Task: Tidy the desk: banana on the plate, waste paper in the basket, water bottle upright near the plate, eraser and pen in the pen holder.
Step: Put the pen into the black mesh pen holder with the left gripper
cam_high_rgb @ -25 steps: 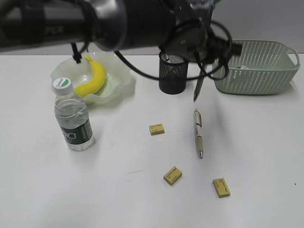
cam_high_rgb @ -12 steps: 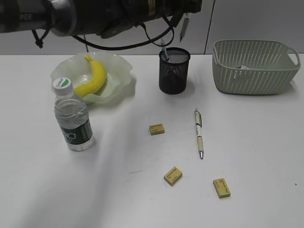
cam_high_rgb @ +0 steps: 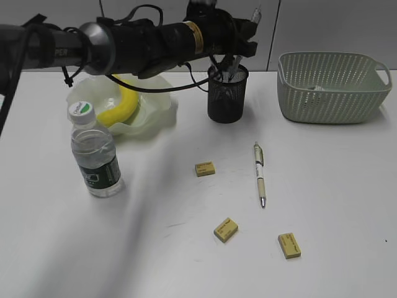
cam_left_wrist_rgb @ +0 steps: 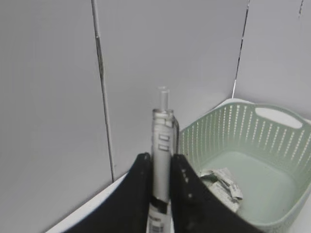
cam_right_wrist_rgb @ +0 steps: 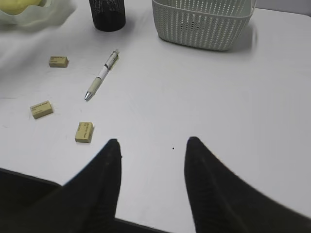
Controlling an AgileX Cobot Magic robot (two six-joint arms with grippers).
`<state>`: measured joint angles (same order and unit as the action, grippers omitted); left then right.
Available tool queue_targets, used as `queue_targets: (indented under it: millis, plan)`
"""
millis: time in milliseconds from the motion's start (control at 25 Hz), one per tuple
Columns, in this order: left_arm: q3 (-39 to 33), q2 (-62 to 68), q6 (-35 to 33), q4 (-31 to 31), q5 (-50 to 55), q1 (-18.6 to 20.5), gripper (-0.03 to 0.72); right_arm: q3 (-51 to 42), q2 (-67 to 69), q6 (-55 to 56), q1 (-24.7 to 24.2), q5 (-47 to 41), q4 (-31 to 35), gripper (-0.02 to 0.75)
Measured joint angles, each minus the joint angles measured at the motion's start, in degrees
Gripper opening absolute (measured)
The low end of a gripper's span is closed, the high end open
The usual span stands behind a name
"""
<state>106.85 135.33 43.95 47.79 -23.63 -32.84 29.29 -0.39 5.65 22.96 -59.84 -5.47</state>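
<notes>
My left gripper reaches over the black mesh pen holder and is shut on a silver pen. A second pen lies on the desk with three yellow erasers around it. The banana rests in the green plate, and the water bottle stands upright in front of it. Waste paper lies in the basket. My right gripper hangs open over bare desk near the front edge, empty.
The left arm spans the back of the desk from the left, passing above the plate. Grey wall panels stand close behind the pen holder and basket. The desk's front edge shows beneath the right gripper's fingers.
The left arm has pulled back from in front of the camera and now stretches along the back, its gripper with the pen over the pen holder.
</notes>
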Motion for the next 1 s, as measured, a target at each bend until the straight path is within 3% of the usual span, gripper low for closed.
queue_targets:
  millis: [320,560,760,880,1000]
  plan:
    - [0.00,1.95,-2.19,-0.06,0.17,0.00,0.097,0.00,0.00,0.00,0.00,0.00,0.00,0.255]
    - [0.00,1.95,-2.26,-0.06,0.30,0.00,0.262,0.00,0.00,0.00,0.00,0.00,0.00,0.247]
    - [0.00,1.37,-2.26,-0.06,2.99,0.00,0.291,0.00,0.00,0.00,0.00,0.00,0.00,0.246]
    - [-0.01,-2.10,-0.50,-0.01,9.16,-0.57,0.289,0.00,0.00,-0.05,0.00,0.00,0.00,0.246]
    - [-0.01,-8.34,0.74,-0.01,23.63,-2.77,0.276,0.00,0.00,-0.05,0.00,0.00,0.00,0.246]
